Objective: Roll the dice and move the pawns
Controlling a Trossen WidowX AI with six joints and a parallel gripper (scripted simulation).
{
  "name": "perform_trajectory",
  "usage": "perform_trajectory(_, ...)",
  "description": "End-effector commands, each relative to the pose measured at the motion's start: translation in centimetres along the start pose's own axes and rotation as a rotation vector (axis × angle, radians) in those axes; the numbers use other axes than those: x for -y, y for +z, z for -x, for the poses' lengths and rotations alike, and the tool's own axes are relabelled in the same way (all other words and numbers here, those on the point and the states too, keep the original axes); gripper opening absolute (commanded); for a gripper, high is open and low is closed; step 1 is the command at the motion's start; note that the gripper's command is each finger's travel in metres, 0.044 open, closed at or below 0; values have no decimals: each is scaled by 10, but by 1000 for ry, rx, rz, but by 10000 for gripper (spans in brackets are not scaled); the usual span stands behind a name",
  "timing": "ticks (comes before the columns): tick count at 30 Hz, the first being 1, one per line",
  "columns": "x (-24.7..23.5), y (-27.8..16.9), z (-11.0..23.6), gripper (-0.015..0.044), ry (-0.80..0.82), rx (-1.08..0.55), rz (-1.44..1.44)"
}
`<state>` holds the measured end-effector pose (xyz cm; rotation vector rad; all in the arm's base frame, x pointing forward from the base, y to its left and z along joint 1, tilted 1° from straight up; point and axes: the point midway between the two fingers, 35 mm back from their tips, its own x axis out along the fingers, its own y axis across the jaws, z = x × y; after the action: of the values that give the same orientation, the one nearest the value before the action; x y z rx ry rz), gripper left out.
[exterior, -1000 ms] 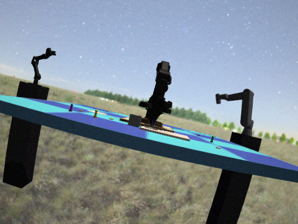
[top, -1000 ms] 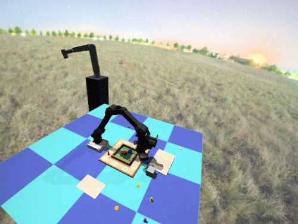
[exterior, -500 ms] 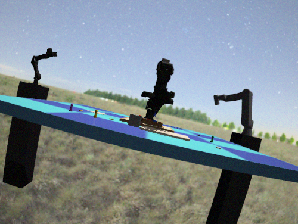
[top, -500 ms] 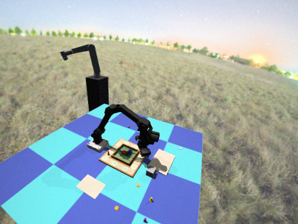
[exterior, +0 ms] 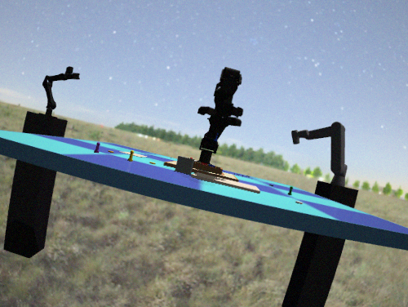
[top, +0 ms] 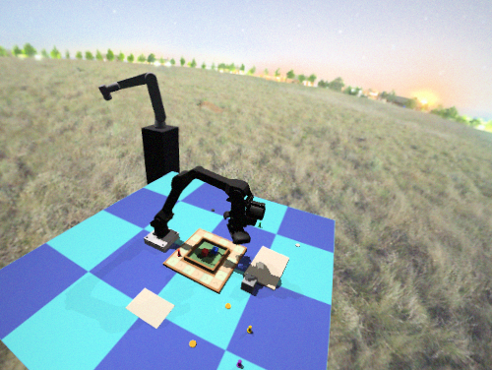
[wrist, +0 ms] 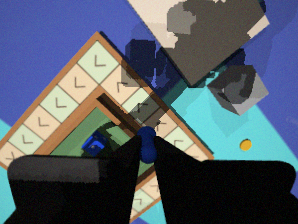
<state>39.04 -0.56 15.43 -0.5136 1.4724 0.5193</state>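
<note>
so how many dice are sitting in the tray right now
2. The red die and the blue die lie side by side on the green floor of the tray, red nearer the arm's base. The wrist view shows only the blue one; the gripper blocks the rest.
</note>
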Motion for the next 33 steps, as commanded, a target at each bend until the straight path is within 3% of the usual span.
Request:
perform_trajectory(1, -1, -1, 6, 0, 2, 0, 3)
perform_trajectory(18, -35, 26, -67, 0, 5, 3, 3)
perform_trajectory(33, -37, 27, -104, 0, 5, 3, 3)
